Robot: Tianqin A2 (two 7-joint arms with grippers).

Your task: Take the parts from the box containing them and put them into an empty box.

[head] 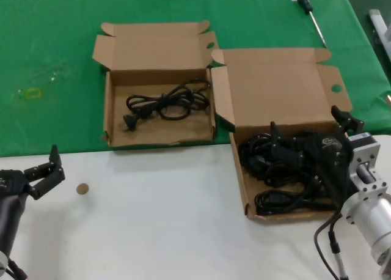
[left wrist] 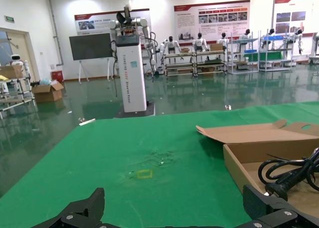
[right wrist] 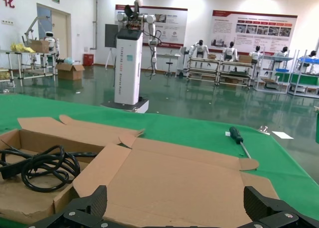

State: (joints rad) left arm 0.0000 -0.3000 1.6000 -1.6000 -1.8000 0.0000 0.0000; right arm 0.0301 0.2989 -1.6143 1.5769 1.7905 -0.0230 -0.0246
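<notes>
The wider low-walled box (head: 239,181) stands at the right with its big lid (head: 275,90) open, and holds a heap of black power cords (head: 269,167). My right gripper (head: 305,123) hangs open and empty over that heap; in the right wrist view it (right wrist: 174,200) faces the lid (right wrist: 189,178). The narrower higher-walled box (head: 107,112) stands to the left on the green cloth with one cord (head: 165,103) in it, also seen in the left wrist view (left wrist: 291,175). My left gripper (head: 56,164) is open and empty at the lower left, apart from both boxes.
A black-handled screwdriver (head: 308,11) lies on the green cloth behind the wide box. A small brown disc (head: 82,188) lies on the white table near my left gripper. A yellow mark (head: 33,93) is on the cloth at the far left.
</notes>
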